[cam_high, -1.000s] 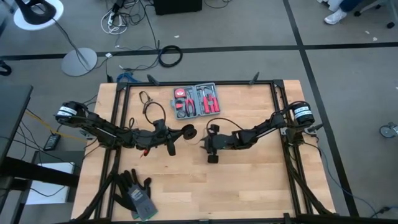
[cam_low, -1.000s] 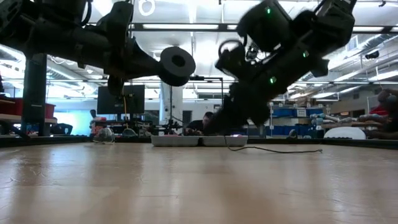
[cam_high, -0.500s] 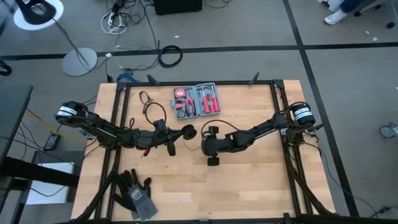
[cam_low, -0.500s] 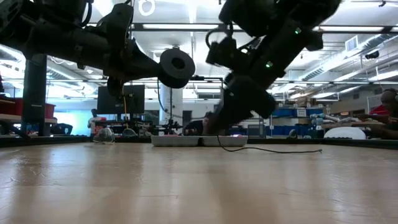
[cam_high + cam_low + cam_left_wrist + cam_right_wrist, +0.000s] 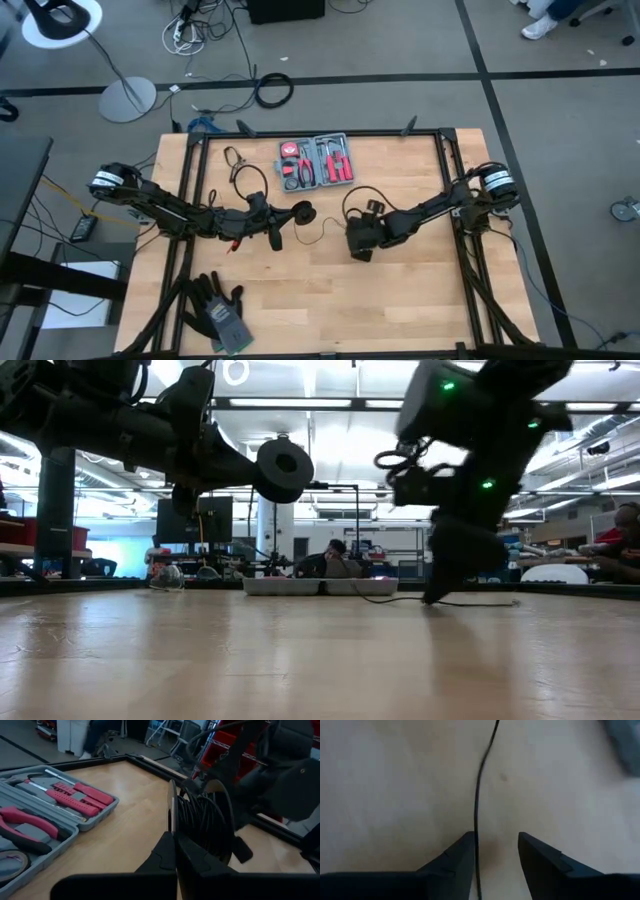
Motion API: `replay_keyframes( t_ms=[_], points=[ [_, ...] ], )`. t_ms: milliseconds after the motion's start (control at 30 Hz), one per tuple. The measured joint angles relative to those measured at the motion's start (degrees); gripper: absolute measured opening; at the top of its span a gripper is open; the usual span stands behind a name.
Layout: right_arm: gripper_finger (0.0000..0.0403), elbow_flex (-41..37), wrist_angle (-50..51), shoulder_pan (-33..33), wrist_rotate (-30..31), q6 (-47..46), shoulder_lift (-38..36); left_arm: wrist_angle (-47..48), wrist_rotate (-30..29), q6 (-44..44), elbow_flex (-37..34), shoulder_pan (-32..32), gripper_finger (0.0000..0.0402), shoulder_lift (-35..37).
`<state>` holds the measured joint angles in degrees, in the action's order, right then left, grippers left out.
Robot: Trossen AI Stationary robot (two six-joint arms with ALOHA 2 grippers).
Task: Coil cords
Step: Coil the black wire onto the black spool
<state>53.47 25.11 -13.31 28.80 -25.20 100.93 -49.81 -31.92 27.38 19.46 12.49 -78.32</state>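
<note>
cord [image 5: 479,785] — thin black wire lying slack on the table [image 5: 400,300], running between the fingers of the right gripper [image 5: 495,851], jaws wide and empty. left gripper [image 5: 172,845] — jaws closed on the disc [image 5: 301,212], wire already wound around it, raised above the boards. to do well: centre the right jaws over the wire, close gently, feed slack toward the disc without kinks.

The high view looks straight down on the whole table [image 5: 400,310] and surrounding floor. The low view sits at tabletop level, facing across the boards into the room. Each wrist view looks closely past its own fingers. High, low and left wrist views share the red tool kit [image 5: 316,161].
</note>
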Motion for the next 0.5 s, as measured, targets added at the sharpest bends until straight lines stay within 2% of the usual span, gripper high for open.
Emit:
replay_keyframes(
  t_ms=[167, 267, 400, 500],
  points=[
    [0.0149, -3.9, -3.9, -3.3, 10.9, -3.3, -6.8, 0.0, 0.5, 0.1, 0.0, 0.0, 0.0000, 0.0],
    [0.0150, -8.2, -13.4, -4.7, 13.8, -3.3, -8.9, 0.0, 0.7, 0.1, 0.0, 0.0, 0.0000, 0.0],
    [0.0150, -13.4, -32.0, -4.9, 14.3, 0.9, -8.4, 0.0, 1.4, 0.1, 0.0, 0.0, 0.0000, 0.0],
    [0.0150, -14.4, -41.3, -4.2, 11.6, 12.0, -7.5, 0.0, 1.9, 0.1, 0.0, 0.0, 0.0000, 0.0]
  ],
)
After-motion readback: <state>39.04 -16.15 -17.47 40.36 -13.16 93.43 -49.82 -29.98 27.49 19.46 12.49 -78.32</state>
